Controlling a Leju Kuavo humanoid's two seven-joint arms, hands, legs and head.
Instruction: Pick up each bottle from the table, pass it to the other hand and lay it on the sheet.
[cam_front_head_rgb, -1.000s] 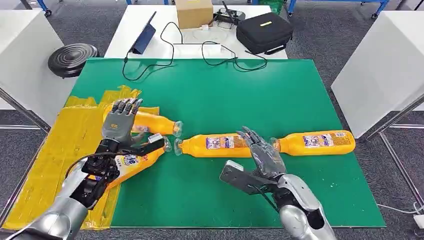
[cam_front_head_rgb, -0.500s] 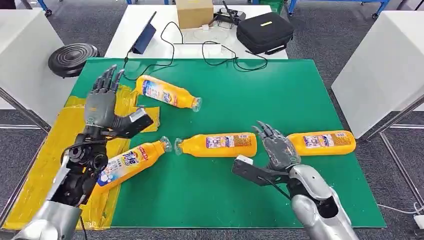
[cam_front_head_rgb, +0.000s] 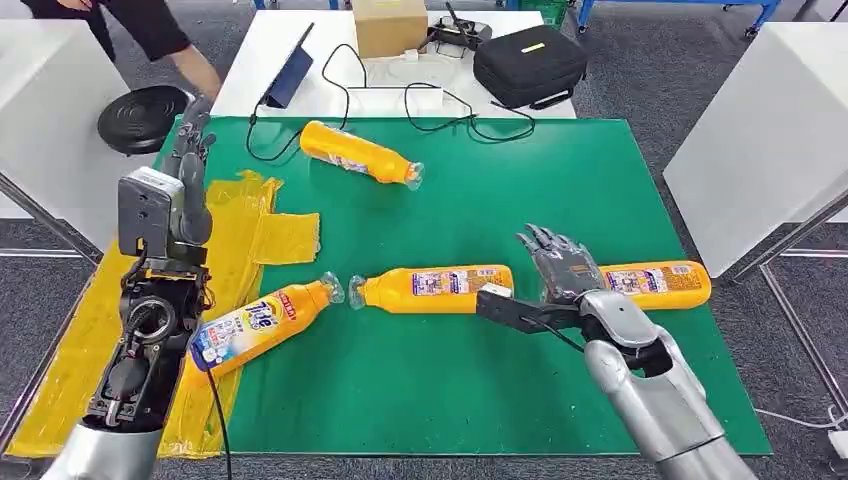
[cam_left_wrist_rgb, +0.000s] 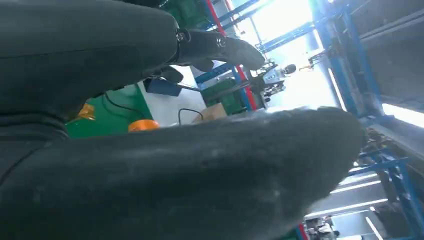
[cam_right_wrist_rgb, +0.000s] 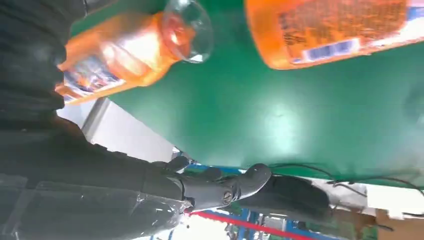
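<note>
Nearest on the green surface (cam_front_head_rgb: 420, 390), a labelled bottle (cam_front_head_rgb: 255, 325) lies at the left, its base on the yellow sheet (cam_front_head_rgb: 90, 300) and its clear cap pointing right onto the green. Just right of it a second bottle (cam_front_head_rgb: 435, 289) lies across the middle, cap toward the first, the two caps close but apart. The right hand (cam_front_head_rgb: 560, 272) hovers at this bottle's right end, fingers (cam_front_head_rgb: 545, 243) spread and wrist camera jutting left, holding nothing; it covers the cap end of a third bottle (cam_front_head_rgb: 655, 284) lying at the right. In the right wrist view both bottles are cut off at the picture edge.

The left hand (cam_front_head_rgb: 175, 195) is raised over the sheet's far part, seen edge-on; its fingers point away, seem straight and have hold of nothing, though its palm is hidden. The left wrist view is mostly blurred dark hand.

Farther off, a fourth bottle (cam_front_head_rgb: 358, 152) lies aslant on the green, well clear of the sheet. Beyond, a person's arm (cam_front_head_rgb: 190, 62) reaches in, cut off at the top.
</note>
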